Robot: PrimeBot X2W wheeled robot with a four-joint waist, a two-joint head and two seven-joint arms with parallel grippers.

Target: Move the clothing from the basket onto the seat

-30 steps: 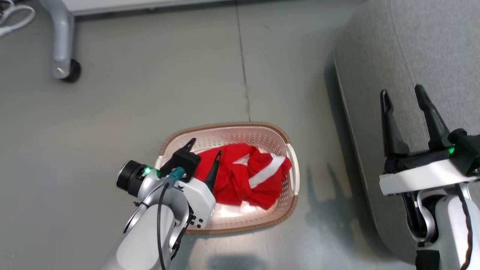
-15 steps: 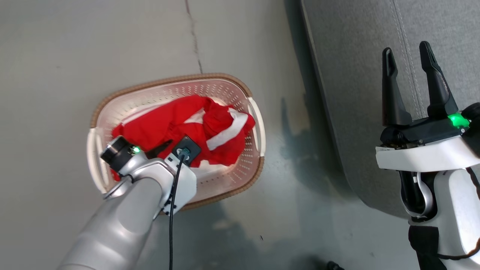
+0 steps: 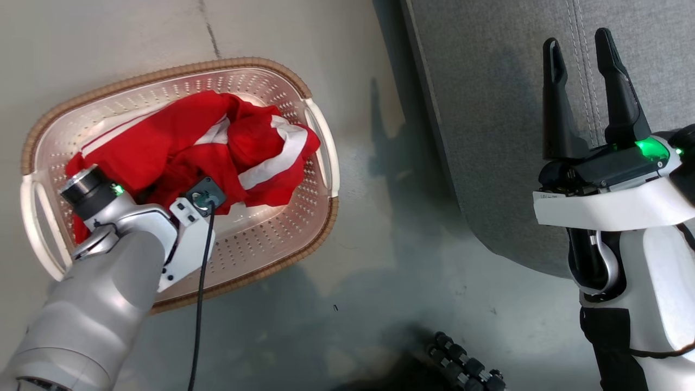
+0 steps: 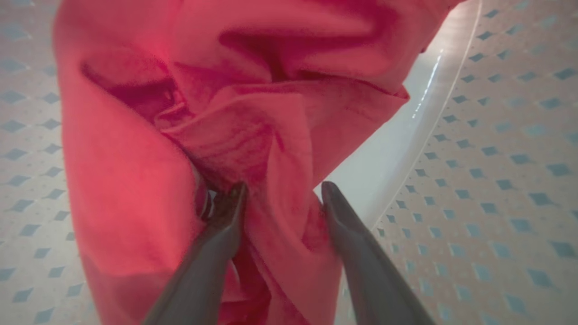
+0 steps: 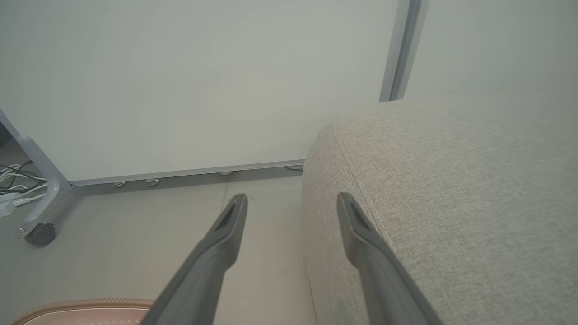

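White tag (image 3: pixel 546 196), perhaps lettered, near right pincer (image 3: pixel 576 37)

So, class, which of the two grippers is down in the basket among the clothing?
The left gripper: its fingers straddle a fold of clothing inside the basket; the right gripper hangs by the seat.

Lab-like room: bare grey floor (image 5: pixel 113 234), castered white panel (image 5: pixel 180 90), loose cables (image 5: pixel 13 180).

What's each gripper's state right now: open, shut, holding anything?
Left gripper: open around a fold of the bright red fabric clothing, not clamped.
Right gripper: open, empty, by the grey fabric sofa.
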